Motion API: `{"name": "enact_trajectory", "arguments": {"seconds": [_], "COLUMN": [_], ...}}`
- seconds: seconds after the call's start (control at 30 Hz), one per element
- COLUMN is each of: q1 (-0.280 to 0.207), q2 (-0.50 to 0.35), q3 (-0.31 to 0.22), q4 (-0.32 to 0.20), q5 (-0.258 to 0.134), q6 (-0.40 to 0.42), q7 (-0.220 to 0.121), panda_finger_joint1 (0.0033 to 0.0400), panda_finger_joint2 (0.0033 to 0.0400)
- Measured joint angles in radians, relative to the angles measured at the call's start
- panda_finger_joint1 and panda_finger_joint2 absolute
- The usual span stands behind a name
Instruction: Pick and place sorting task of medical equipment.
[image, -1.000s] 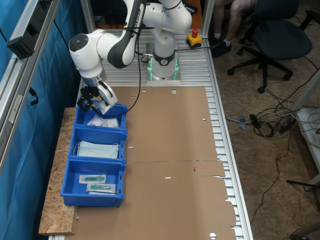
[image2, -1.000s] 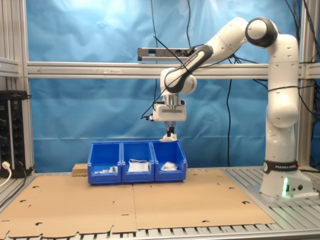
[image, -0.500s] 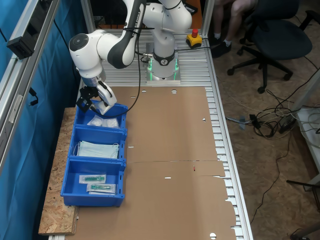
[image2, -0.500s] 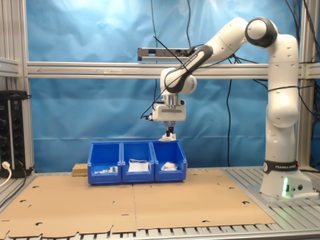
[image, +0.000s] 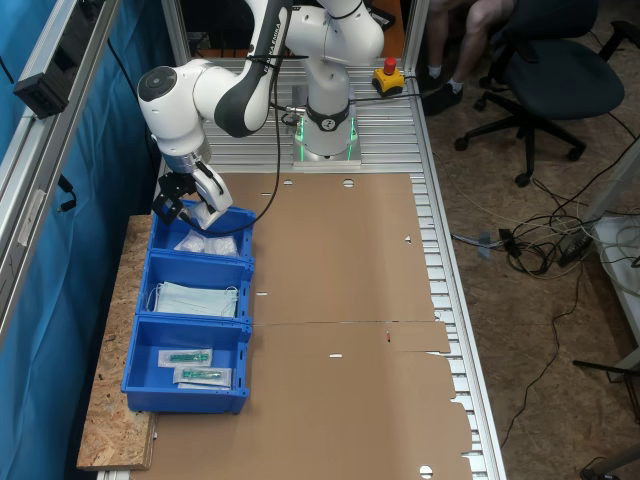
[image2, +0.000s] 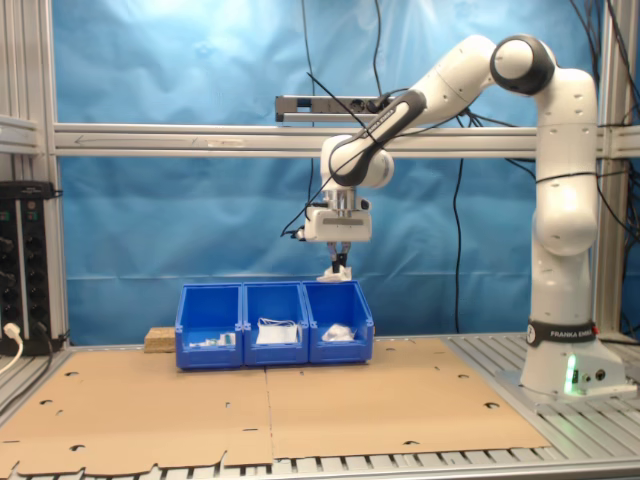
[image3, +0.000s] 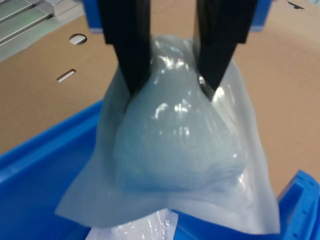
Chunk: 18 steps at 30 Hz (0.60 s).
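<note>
My gripper (image3: 172, 85) is shut on the medical equipment (image3: 175, 145), a puffy white pad in a clear wrapper, pinched at its top between the two black fingers (image3: 130, 45). The pad hangs just above the end bin (image3: 45, 160) of a blue row. In the second exterior view the gripper (image2: 340, 262) holds the pad (image2: 335, 273) over the bin (image2: 340, 346) at the row's right end. In the first exterior view the gripper (image: 205, 205) hovers over the bin (image: 238, 222) nearest the robot base. More wrapped pads (image: 205, 243) lie inside it.
Three blue bins stand in a row at the table's edge by the blue curtain. The middle one holds pale blue masks (image: 195, 298), the far one teal packets (image: 195, 365). Brown cardboard (image: 340, 300) covers the table. An office chair (image: 550, 70) and a seated person's legs are to the right of the base in the first exterior view.
The gripper has stayed at the same height with the pad still held. The other things have not moved.
</note>
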<state>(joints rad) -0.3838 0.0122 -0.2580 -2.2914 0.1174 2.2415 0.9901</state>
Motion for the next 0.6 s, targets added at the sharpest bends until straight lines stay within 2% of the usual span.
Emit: {"name": "enact_trajectory", "arguments": {"seconds": [0.3,0.33,0.5,0.53,0.6], "q1": [0.0,0.0,0.0,0.0,0.0], "q2": [0.0,0.0,0.0,0.0,0.0], "q3": [-0.004,-0.004,-0.005,-0.005,-0.005], "q4": [0.0,0.0,0.0,0.0,0.0], "q5": [0.0,0.0,0.0,0.0,0.0], "q6": [0.004,0.004,0.007,0.007,0.008], "q7": [0.0,0.0,0.0,0.0,0.0], "panda_finger_joint1": [0.0062,0.0219,0.0219,0.032,0.032], "panda_finger_joint2": [0.0062,0.0219,0.0219,0.032,0.032]}}
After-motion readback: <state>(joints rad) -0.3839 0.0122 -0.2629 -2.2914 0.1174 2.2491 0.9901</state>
